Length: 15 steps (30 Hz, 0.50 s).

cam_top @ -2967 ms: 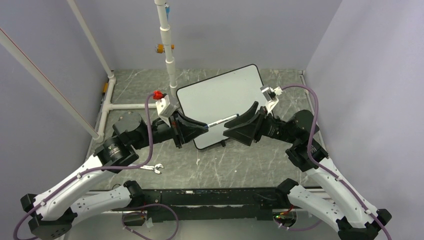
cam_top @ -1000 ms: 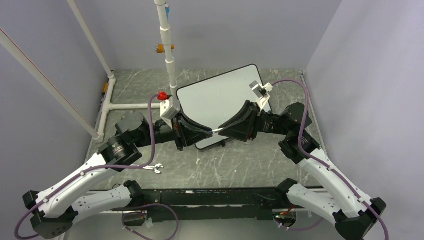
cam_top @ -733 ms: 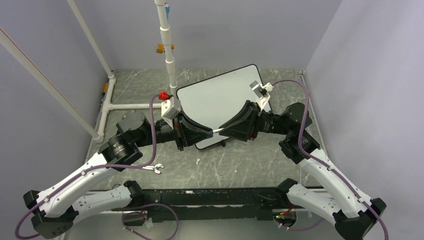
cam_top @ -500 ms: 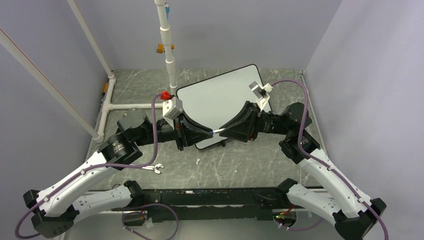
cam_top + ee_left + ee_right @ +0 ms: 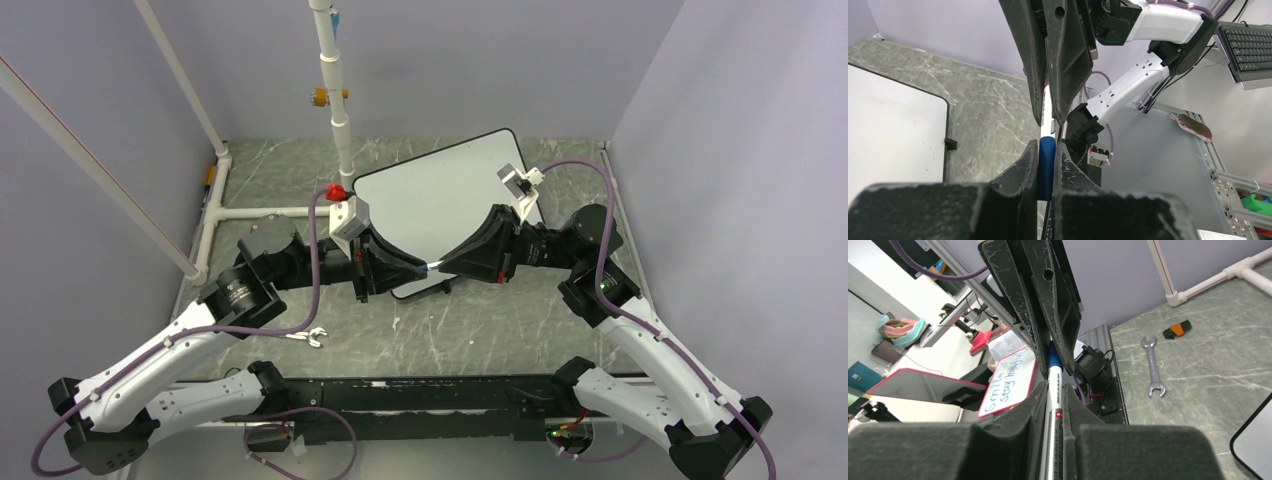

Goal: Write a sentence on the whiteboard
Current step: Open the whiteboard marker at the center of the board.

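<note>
Nearest you, a small silver open-ended wrench [image 5: 305, 336] lies on the grey marbled tabletop [image 5: 480, 320]. Beyond it, your left claw [image 5: 416, 268] is clamped on the blue cap [image 5: 1046, 165] of a white-barrelled marker [image 5: 1054, 425] (the right claw [image 5: 443, 265] pinches the barrel), above the near edge of the large white black-framed whiteboard [image 5: 440, 190], which lies flat and skewed.

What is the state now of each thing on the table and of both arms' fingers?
Large white rectangular whiteboard with black frame: lying flat, blank.
White marker with blue cap: held between both arms, apparently capped.
Left fingers: shut on its blue cap.
Right fingers: shut on its white barrel.
Silver metal wrench: lying flat, untouched.
</note>
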Motion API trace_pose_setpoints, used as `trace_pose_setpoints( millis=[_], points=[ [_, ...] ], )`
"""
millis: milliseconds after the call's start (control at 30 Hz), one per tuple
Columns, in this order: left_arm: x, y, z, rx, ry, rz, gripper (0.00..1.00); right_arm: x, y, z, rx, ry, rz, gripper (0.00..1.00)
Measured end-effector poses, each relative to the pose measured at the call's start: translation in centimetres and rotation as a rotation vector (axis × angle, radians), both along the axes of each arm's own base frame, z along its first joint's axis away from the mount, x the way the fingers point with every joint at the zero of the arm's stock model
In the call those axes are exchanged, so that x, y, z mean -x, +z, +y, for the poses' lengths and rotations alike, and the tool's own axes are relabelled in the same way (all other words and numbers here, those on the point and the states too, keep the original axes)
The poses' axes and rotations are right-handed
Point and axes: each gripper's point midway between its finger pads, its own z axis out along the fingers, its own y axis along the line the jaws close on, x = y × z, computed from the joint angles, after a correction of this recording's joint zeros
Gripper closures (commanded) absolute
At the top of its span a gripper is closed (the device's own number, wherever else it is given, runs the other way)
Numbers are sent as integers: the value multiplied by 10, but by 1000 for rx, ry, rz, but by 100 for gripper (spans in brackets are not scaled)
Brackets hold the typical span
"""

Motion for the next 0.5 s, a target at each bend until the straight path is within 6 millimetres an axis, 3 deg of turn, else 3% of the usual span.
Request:
trace_pose_setpoints(
  millis=[33,500],
  points=[
    [0,0,0,-1,-3,0,100,0,0,0,0,2,1,100],
    [0,-1,5,-8,14,-9,100,-2,-6,1,3,-20,13,100]
  ],
)
